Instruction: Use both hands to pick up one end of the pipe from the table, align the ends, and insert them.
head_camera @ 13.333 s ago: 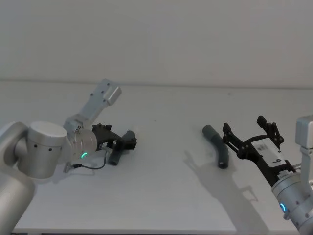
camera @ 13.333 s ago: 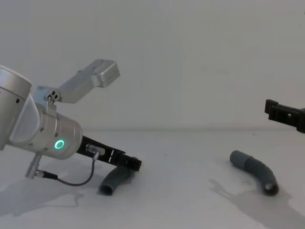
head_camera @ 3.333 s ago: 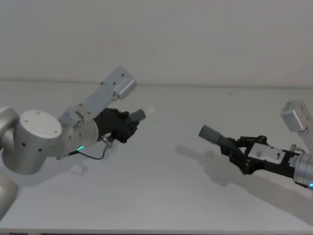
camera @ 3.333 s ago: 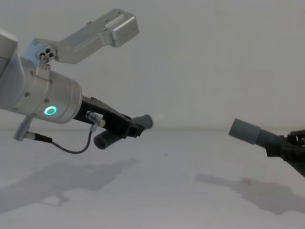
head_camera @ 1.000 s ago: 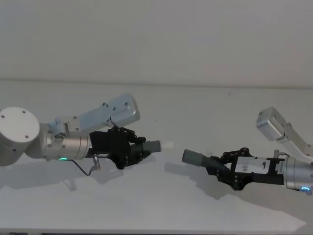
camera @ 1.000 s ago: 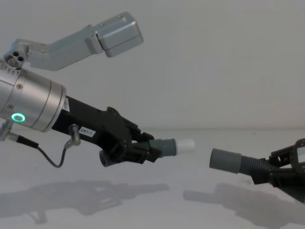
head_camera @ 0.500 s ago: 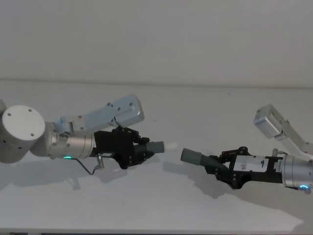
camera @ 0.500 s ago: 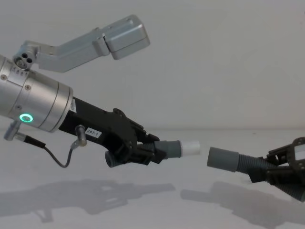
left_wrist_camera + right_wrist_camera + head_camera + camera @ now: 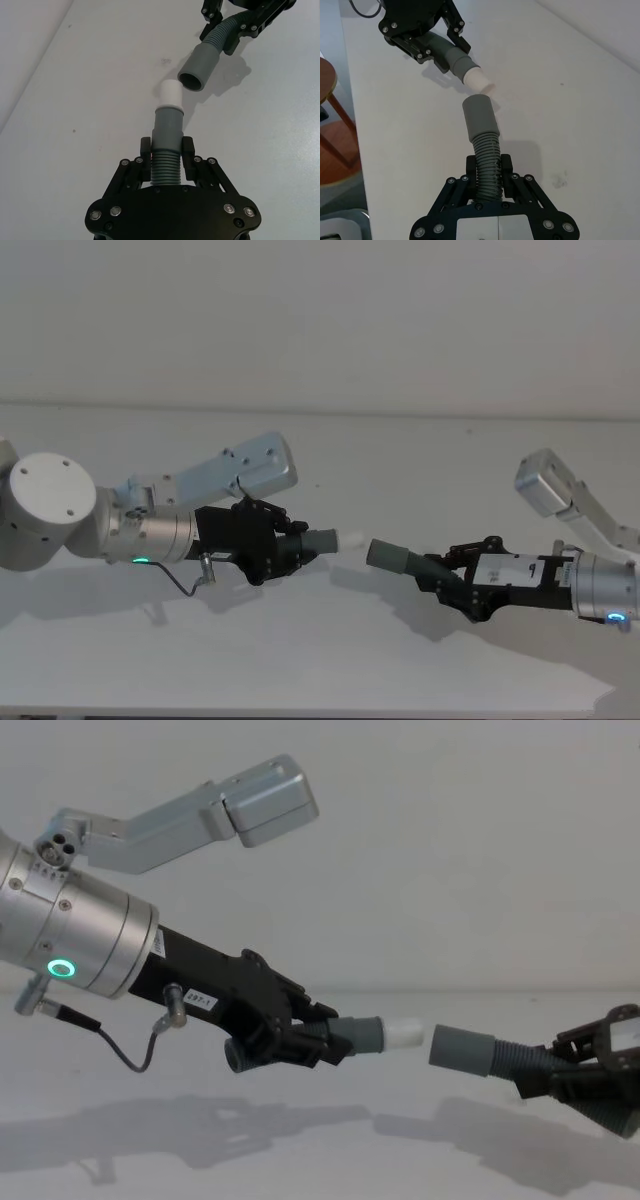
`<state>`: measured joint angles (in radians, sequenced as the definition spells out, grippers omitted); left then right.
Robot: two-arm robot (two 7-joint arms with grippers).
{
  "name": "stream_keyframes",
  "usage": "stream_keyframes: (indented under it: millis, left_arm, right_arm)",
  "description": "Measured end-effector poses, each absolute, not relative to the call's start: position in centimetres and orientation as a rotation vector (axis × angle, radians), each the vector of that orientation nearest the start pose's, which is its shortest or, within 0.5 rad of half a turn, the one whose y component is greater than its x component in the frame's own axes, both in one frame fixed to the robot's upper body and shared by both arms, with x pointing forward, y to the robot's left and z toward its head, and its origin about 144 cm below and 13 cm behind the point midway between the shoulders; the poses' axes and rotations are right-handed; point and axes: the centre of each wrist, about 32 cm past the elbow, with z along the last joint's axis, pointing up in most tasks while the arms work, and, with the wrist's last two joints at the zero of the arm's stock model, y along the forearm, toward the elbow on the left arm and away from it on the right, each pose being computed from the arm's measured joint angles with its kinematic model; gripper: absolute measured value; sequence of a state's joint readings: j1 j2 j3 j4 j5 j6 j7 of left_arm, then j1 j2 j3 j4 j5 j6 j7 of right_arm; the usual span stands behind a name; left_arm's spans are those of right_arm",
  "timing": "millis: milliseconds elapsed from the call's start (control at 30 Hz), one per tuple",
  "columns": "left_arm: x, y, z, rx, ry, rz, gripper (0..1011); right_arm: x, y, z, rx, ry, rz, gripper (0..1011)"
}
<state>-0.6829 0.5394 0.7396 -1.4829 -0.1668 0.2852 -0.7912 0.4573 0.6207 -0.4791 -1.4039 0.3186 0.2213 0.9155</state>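
Note:
Both pipe pieces hang above the white table, their collar ends facing each other. My left gripper is shut on the ribbed bend of the left pipe piece, whose narrow white tip points right. My right gripper is shut on the ribbed part of the right pipe piece. Its wider grey sleeve opens toward the tip, a small gap apart and slightly lower.
A plain white wall rises behind the table. A wooden stool stands beside the table edge in the right wrist view. Arm shadows lie on the table below the grippers.
Over the last second both grippers have moved toward each other, narrowing the gap between white tip and sleeve. Earlier still, the pieces lay on the table, then were lifted.

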Motion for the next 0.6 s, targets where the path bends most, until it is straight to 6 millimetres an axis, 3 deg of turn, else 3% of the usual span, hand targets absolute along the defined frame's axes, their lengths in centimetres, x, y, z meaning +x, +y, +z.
stream_keyframes:
  millis: [600]
  left_arm:
    - [57.04, 20.91, 128.63, 0.585, -0.282, 0.325, 352]
  right_arm:
    - [55.52, -30.59, 123.08, -0.442, -0.014, -0.429, 284]
